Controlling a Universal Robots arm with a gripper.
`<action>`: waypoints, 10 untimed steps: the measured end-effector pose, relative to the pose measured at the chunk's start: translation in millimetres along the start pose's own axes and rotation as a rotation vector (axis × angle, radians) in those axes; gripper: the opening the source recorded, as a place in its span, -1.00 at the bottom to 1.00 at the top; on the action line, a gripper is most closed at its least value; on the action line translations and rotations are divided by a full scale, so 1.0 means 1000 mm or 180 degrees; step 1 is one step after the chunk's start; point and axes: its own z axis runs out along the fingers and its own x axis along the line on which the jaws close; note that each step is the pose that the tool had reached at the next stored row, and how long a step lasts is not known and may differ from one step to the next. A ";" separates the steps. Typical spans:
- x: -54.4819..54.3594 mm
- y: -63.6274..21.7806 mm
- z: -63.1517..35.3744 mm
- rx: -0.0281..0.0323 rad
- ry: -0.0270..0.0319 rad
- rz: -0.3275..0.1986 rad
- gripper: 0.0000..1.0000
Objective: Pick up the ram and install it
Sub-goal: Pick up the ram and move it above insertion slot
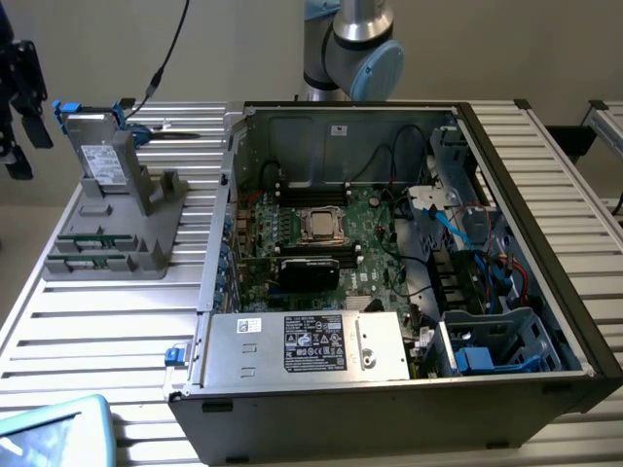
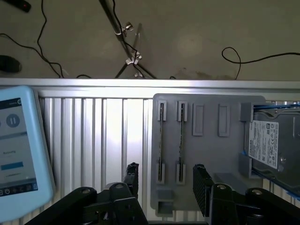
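**Gripper being held open over the ram holder**

Black two-fingered gripper (image 2: pixel 166 180) is being held with its fingers (image 2: pixel 201 183) spread wide apart, and nothing is being gripped between them. It is being hovered above a grey plastic slotted holder (image 2: pixel 220 159), which is being carried by a ribbed aluminium table (image 2: pixel 93 136). A long, narrow green ram stick (image 2: pixel 161 136) is being kept on edge in one slot of that holder, and a second ram stick (image 2: pixel 180 136) is being kept in the slot just beside it. Both sticks are lying between the lines of the two fingers. A grey boxy drive with a white sticker (image 2: pixel 265 143) is being held at one end of the holder. A pale blue tablet (image 2: pixel 18 150) is resting on the table, well apart from the holder. An open black computer case (image 1: pixel 389 418) is standing to the exterior view's right of the holder, its green motherboard (image 1: pixel 370 224) being left exposed.
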 end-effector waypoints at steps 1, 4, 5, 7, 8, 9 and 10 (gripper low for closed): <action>0.000 -0.0001 0.0007 0.0000 0.0000 0.0000 0.18; 0.000 -0.0002 0.0027 0.0000 0.0000 0.0000 0.18; 0.000 -0.0003 0.0035 0.0000 0.0000 0.0000 0.18; 0.000 -0.0004 0.0051 0.0000 0.0000 0.0000 0.18; 0.000 -0.0005 0.0059 0.0000 0.0000 0.0000 0.18; 0.000 -0.0005 0.0065 0.0000 0.0000 0.0000 0.18; 0.000 -0.0006 0.0073 0.0000 0.0000 0.0000 0.18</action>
